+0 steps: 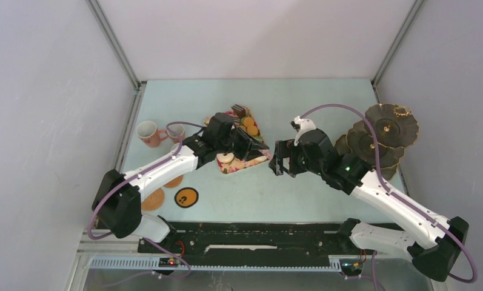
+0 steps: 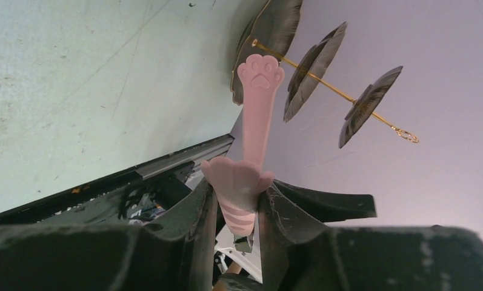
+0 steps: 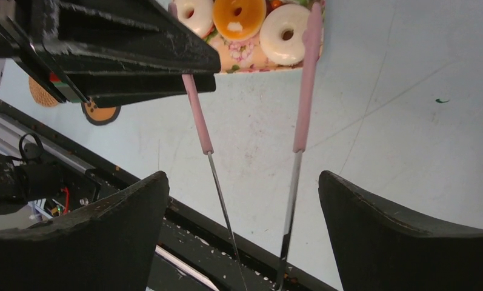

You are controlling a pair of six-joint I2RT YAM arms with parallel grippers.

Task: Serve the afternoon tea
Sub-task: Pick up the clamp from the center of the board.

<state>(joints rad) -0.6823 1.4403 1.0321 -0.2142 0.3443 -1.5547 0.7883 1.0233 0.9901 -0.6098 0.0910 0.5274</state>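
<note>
My left gripper hovers over the floral tray and is shut on the pink tongs, whose paw tip sticks out past its fingers. My right gripper is open just right of the tray. In the right wrist view its jaws stand wide on either side of the tongs' two arms without touching them. White and orange donuts lie on the tray's near end; macarons and cake lie further back. The dark three-tier stand is at the right. Two pink-orange mugs stand at the left. No grey mug shows.
Round coasters lie near the left arm's base. The black rail runs along the near table edge. White walls and a metal frame close in the table on three sides, with the stand near the right wall.
</note>
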